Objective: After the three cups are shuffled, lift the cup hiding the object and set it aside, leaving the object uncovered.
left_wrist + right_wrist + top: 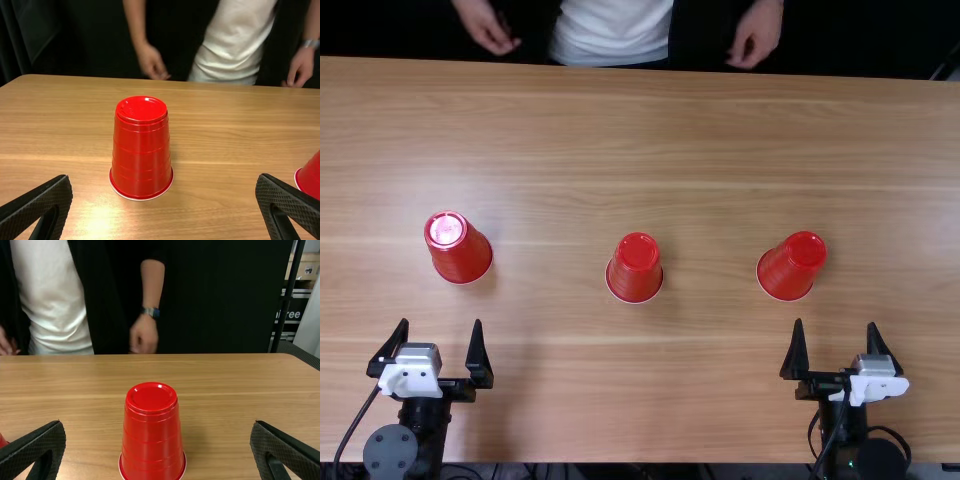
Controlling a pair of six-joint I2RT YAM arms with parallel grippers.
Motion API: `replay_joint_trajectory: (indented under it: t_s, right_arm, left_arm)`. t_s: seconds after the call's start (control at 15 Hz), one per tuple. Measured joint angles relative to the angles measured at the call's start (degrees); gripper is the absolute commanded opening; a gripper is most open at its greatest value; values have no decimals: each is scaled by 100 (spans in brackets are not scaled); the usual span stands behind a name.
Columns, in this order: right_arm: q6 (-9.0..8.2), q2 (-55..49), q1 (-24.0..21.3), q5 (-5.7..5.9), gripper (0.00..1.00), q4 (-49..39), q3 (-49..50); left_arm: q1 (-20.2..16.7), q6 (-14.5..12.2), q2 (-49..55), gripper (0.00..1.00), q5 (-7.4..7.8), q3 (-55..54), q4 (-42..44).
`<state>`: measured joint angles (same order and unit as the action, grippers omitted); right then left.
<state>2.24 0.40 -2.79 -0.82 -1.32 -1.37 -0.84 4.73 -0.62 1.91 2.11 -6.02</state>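
Nothing shows which of the 3 upturned red cups hides the object, so that choice comes first. The nearer arm should then close squarely on that cup's wall, lift straight up and set it well aside. The left cup (458, 250) stands just ahead of the left gripper (440, 325), the right cup (792, 266) ahead of the right gripper (834, 325), and the middle cup (635, 268) between them on the wooden table (640, 130). Both grippers are spread wide, holding nothing.
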Motion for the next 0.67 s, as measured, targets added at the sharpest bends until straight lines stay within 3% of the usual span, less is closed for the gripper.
replay_joint_trajectory:
  t_s: [0.4,0.67]
  right_arm:
    - [0,2,0,2,100,0,0]
    - [0,2,0,0,100,2,0]
  left_arm:
    - [0,-2,0,100,2,0,2]
    - [0,-2,0,100,-98,0,2]
